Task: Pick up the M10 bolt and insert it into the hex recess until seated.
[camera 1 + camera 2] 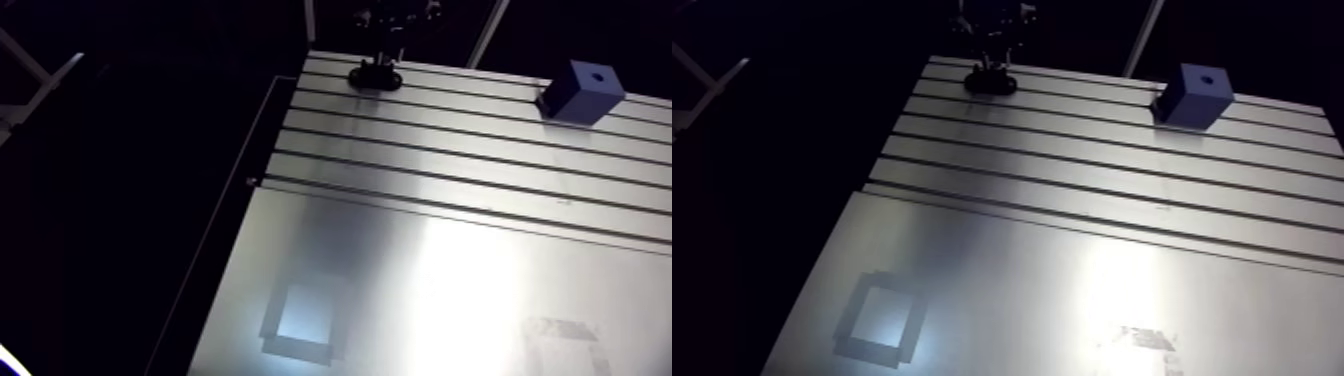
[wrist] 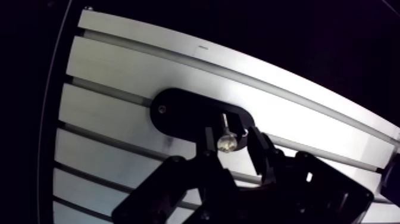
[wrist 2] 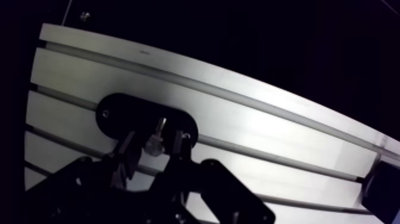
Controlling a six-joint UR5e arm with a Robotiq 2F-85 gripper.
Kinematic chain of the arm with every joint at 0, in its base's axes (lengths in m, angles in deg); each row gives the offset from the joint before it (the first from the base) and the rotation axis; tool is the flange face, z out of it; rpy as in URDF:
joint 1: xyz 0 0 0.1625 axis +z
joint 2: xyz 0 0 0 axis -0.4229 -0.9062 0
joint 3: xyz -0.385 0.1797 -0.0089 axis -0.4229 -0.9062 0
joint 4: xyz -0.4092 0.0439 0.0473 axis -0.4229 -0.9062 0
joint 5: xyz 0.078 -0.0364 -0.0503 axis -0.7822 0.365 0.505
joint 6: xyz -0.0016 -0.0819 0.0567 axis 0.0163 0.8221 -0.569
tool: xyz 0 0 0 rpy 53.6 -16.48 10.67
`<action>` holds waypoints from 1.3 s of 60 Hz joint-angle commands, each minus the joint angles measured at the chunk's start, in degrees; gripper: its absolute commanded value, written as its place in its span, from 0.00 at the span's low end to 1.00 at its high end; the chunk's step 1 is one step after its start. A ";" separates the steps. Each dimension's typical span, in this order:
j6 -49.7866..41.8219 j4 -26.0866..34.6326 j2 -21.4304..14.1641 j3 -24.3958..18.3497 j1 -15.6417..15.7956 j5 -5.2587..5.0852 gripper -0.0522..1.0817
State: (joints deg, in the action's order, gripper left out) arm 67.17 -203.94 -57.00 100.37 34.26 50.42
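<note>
In the arm view my gripper [image 1: 378,55] hangs over a black oval holder [image 1: 375,77] at the table's far edge. The wrist view shows a small shiny bolt [image 2: 225,140] standing on that black holder [image 2: 178,113], head toward the camera. It sits between my gripper's [image 2: 229,143] two dark fingers, with a thin bright gap on each side of it. The gripper looks open around the bolt. A blue block [image 1: 580,92] with a dark hole in its top stands on the table, well to the right of the holder.
The slotted aluminium table [image 1: 450,160] has long grooves running across it, and a smooth plate [image 1: 420,290] covers its near part. A taped rectangle [image 1: 880,318] marks the near left of the plate. The table's left edge drops into darkness.
</note>
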 commanded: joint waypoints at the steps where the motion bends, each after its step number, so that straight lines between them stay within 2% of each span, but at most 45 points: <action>1: -0.01 0.00 -0.04 0.00 0.08 0.04 0.57; 55: -0.01 0.18 -0.04 0.00 -0.01 -0.48 0.61; 78: -0.10 0.18 -0.04 0.43 -0.01 -0.31 0.62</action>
State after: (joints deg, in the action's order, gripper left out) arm 67.15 -203.76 -57.05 100.49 34.25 50.07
